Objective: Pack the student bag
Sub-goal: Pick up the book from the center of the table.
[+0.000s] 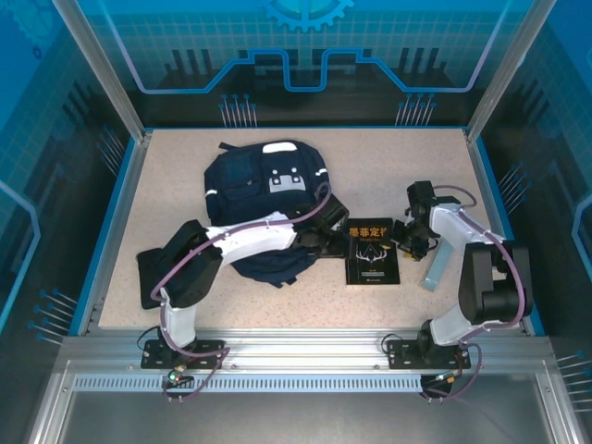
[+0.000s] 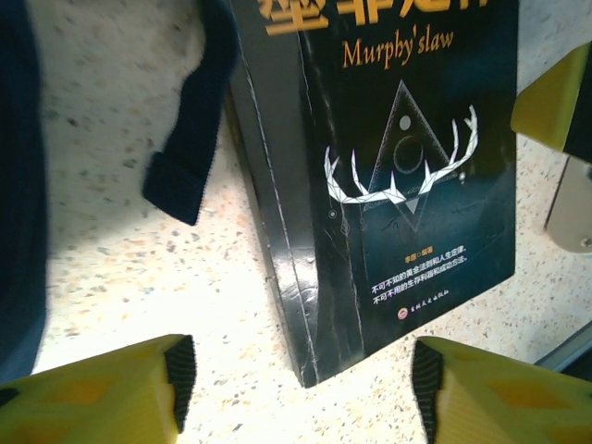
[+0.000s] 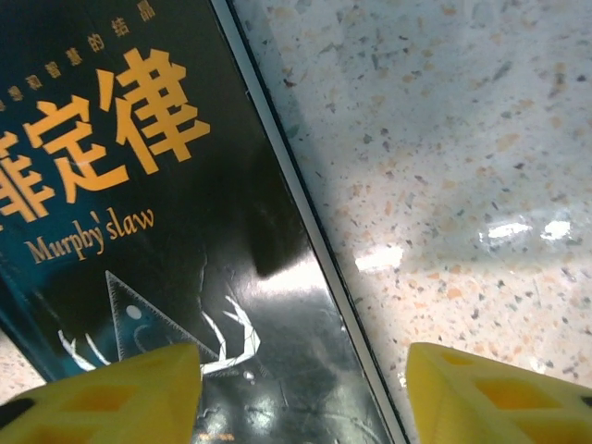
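The navy student bag (image 1: 264, 190) lies flat at the middle of the table, white patch up; its fabric (image 2: 18, 185) and a dark strap (image 2: 190, 139) appear in the left wrist view. A black book (image 1: 372, 252) with orange title and a white antler drawing lies flat just right of the bag. My left gripper (image 1: 333, 242) is open at the book's left side, low over its near spine corner (image 2: 314, 361); its pads (image 2: 180, 370) hold nothing. My right gripper (image 1: 408, 238) is open too, straddling the book's right edge (image 3: 314, 240) from above, fingers (image 3: 490, 393) empty.
A pale grey-blue flat piece (image 1: 436, 262) lies right of the book, beside the right arm. A black flat object (image 1: 153, 276) sits at the table's left, by the left arm's base. Blue rails and glass walls enclose the speckled tabletop (image 1: 407, 166).
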Available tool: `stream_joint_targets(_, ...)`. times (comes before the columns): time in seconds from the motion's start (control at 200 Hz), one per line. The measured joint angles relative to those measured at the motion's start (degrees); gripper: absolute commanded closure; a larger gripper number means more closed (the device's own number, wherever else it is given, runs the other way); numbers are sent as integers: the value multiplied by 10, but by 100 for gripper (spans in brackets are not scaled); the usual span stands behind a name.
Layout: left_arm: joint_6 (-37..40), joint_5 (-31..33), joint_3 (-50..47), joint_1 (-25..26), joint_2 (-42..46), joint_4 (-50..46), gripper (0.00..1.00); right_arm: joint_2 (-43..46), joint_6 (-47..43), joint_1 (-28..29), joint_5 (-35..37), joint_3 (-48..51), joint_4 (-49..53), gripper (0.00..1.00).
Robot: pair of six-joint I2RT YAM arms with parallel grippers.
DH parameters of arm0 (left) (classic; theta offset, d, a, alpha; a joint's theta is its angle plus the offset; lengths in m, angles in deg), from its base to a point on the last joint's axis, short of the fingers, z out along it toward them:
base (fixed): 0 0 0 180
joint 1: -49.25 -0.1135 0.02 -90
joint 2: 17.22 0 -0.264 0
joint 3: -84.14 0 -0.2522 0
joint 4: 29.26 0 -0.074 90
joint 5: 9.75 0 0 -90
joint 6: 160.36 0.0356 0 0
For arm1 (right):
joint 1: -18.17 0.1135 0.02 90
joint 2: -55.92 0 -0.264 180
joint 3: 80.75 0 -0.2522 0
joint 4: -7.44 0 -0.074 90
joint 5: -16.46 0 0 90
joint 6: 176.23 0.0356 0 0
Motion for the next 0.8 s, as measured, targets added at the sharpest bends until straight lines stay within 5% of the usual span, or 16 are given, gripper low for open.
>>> stream_joint_targets(0.48, -8, -19, 105, -1, -123, -12, 58, -50, -45, 0, -11, -2, -4, 46)
stream_joint_targets(0.8, 11, -21, 136, -3, -144, -49, 62, -58, -64, 2, -24, -7, -3, 48)
